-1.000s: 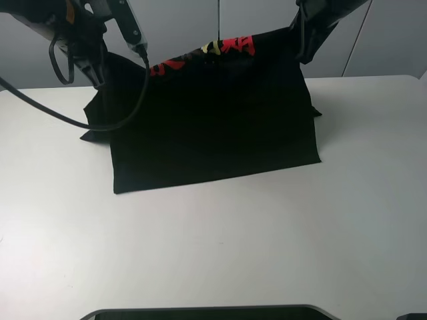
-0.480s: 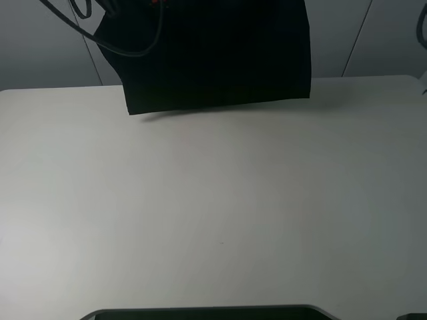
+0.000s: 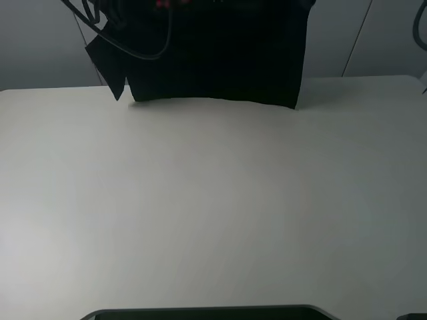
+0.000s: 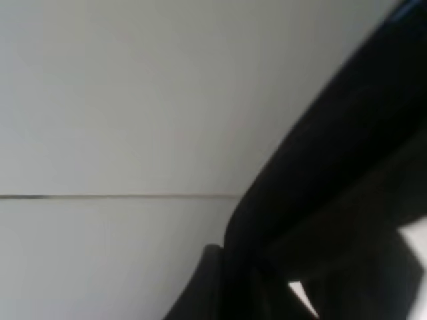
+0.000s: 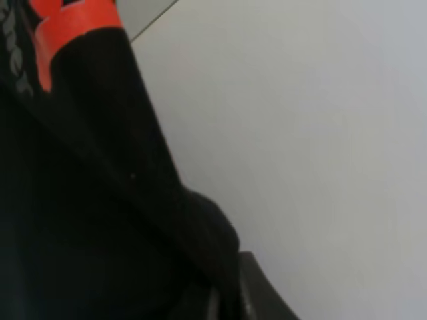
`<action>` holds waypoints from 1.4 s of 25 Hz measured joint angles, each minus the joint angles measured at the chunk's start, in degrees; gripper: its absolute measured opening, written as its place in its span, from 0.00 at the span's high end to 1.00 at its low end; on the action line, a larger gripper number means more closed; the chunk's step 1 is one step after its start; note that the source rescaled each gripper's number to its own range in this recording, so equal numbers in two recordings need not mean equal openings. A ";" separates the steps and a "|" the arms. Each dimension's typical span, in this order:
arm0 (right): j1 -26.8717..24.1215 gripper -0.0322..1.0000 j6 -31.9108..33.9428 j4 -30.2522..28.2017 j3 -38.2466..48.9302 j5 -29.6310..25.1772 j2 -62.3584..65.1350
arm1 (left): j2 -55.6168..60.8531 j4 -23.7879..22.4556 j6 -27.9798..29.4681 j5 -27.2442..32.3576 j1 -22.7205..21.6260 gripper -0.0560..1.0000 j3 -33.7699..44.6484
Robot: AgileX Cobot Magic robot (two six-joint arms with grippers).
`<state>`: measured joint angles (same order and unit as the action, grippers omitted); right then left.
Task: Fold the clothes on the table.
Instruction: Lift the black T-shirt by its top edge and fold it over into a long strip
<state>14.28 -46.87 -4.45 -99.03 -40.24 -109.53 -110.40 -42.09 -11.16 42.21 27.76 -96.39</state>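
- Step in hand: the T-shirt (image 3: 213,60) hangs by its top over the far edge of the counter (image 3: 213,220), seemingly being spread out before folding.
- The right pincer (image 5: 230,297) is clamped on bunched black cloth near the red print. The left pincer, blurred in its wrist view, looks likewise closed on dark fabric.
- Next move: lower it and draw it nearward, flat.
- Black, with a wavy hem about at counter level; a sleeve (image 3: 107,60) dangles far left.

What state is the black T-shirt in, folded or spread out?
Spread out, not folded: the black T-shirt hangs as a flat sheet at the far edge of the white table, hem near the tabletop.
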 joint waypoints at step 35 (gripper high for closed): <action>0.00 0.96 -2.16 21.91 25.57 -30.04 0.31 | 6.77 32.05 -36.83 27.05 3.08 0.93 20.61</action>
<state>14.28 -49.02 17.46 -73.46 -70.28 -109.22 -103.62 -10.04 -47.99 69.25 30.84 -75.78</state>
